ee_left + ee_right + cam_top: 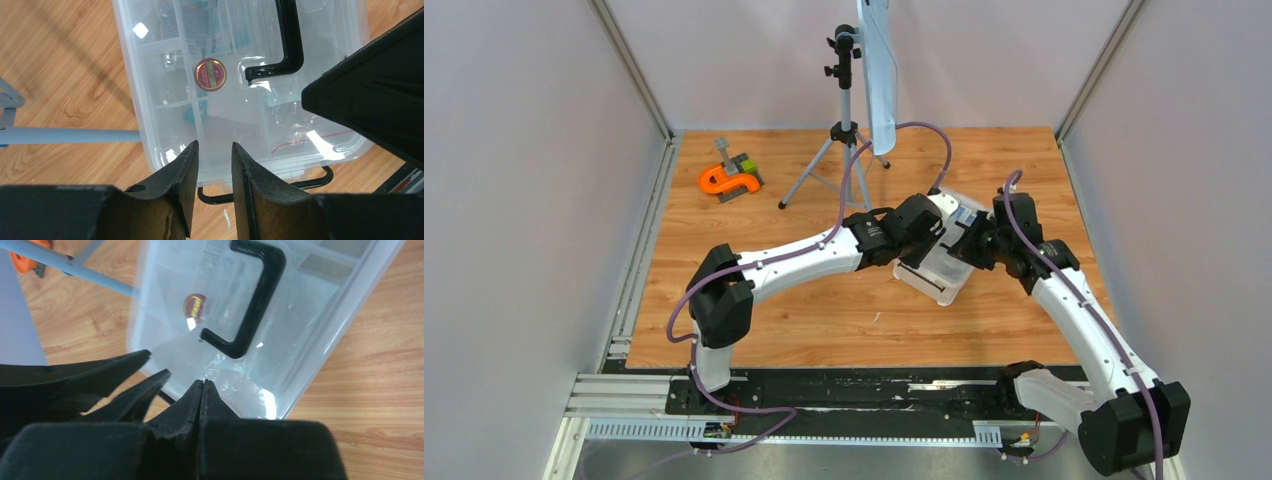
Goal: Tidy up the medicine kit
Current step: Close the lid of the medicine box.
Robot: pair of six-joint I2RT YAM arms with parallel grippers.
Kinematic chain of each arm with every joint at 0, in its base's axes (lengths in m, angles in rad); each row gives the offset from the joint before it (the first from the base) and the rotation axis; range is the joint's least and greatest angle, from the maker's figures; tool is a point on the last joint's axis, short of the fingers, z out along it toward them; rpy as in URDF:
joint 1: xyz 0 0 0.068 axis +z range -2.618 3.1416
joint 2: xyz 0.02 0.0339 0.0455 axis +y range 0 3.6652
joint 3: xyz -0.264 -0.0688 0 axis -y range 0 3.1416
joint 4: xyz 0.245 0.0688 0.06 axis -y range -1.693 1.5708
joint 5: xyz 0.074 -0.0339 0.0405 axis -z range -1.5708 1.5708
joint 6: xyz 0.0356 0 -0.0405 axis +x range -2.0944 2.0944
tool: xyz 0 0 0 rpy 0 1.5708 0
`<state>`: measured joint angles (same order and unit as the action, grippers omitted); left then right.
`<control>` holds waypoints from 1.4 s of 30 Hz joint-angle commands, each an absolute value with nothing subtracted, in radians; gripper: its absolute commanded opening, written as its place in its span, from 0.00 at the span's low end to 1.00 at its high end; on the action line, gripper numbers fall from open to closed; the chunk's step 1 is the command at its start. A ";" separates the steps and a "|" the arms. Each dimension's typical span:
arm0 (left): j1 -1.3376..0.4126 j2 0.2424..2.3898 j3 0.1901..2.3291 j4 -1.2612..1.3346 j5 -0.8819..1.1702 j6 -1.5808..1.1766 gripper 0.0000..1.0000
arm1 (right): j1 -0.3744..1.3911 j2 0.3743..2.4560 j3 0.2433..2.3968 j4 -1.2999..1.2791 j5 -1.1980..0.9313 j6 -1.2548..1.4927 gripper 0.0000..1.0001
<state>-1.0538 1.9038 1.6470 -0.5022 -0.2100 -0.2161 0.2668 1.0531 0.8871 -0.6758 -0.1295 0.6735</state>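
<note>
The top view sits high above and behind the arms [804, 262], looking down and forward over the whole table [824, 320] from far off. The left wrist view looks steeply down past the left fingers [182, 175], very close to the clear lid [235, 110]. The right wrist view looks past the right fingers [192, 407] at a slant, equally close. Both wrist views share the lid's black handle [261, 300].

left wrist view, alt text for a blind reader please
The left gripper, fingers slightly apart, hangs over one end of the medicine kit, a white tub with clear lid and black handle. Packets in a divided tray show through it; a grey tripod leg lies at left.
</note>
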 commanded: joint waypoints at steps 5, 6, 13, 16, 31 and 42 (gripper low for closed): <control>-1.046 1.928 1.642 -0.513 -0.169 -0.272 0.39 | 0.280 1.037 0.921 -0.705 -0.126 0.669 0.00; -1.046 1.930 1.640 -0.512 -0.168 -0.272 0.39 | 0.279 1.046 0.880 -0.685 -0.137 0.675 0.00; -1.046 1.933 1.641 -0.508 -0.158 -0.267 0.39 | 0.278 1.097 0.783 -0.660 -0.136 0.686 0.00; -1.047 1.931 1.634 -0.506 -0.157 -0.267 0.39 | 0.277 1.057 0.870 -0.661 -0.061 0.659 0.00; -1.048 1.677 1.531 -0.505 -0.154 -0.276 0.43 | 0.278 1.161 1.068 -0.723 -0.089 0.563 0.00; -1.097 1.564 1.361 -0.482 0.002 -0.307 0.41 | 0.363 1.274 1.145 -0.775 -0.081 0.522 0.00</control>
<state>-1.0760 1.6176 1.3960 -0.5396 -0.0677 -0.2832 0.3431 1.2465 1.0679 -0.7654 -0.0856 0.5556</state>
